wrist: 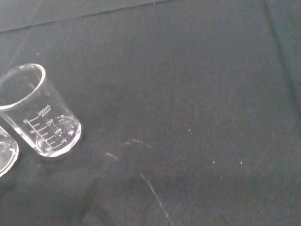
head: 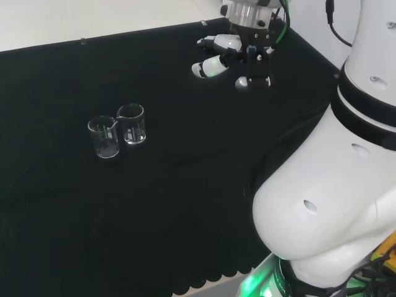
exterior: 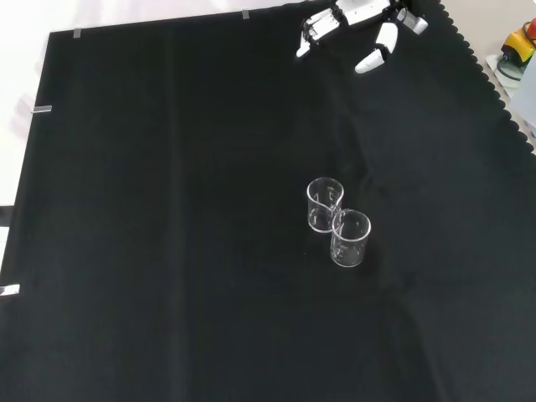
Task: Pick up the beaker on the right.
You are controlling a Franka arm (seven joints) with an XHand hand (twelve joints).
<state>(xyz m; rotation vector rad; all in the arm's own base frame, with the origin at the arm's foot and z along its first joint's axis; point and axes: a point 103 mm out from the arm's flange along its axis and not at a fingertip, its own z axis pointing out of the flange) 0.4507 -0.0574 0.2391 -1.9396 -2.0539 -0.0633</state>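
Two clear glass beakers stand upright and touching on the black cloth. In the head view one beaker [head: 132,124] is to the right of the other beaker [head: 104,137]. The front view shows the same pair as a farther beaker [exterior: 325,203] and a nearer beaker [exterior: 350,238]. The hand [head: 238,55] hovers well to the right of them in the head view, at the cloth's far edge, with relaxed fingers and nothing in it. In the front view the hand [exterior: 362,15] is at the top. The wrist view shows one whole beaker [wrist: 40,113] with printed graduations and the base of a second beaker [wrist: 4,155].
The arm's white links [head: 334,185] take up the right of the head view. Black cloth [exterior: 167,251] covers the bench, with a scalloped edge [exterior: 486,67] at the right of the front view. A coloured object [exterior: 519,46] lies beyond that edge.
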